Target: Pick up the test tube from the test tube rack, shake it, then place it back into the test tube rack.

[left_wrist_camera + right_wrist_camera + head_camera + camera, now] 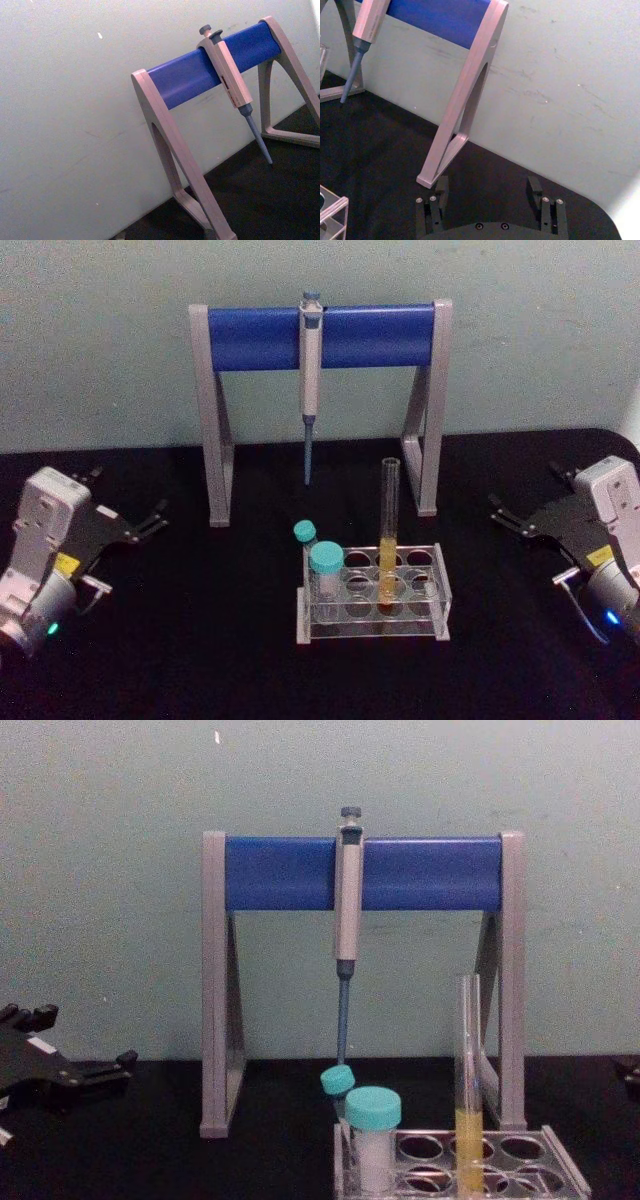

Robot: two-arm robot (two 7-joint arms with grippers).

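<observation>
The test tube, tall clear glass with yellow liquid in its lower part, stands upright in a middle hole of the clear test tube rack at the table's centre. From the chest view the test tube rises well above the rack. My left gripper rests open at the far left of the table, away from the rack, and shows at the chest view's left edge. My right gripper rests open at the far right with nothing between its fingers.
Two teal-capped vials stand at the rack's left end. Behind the rack is a grey-and-blue pipette stand with a pipette hanging from its bar. A wall closes the back of the black table.
</observation>
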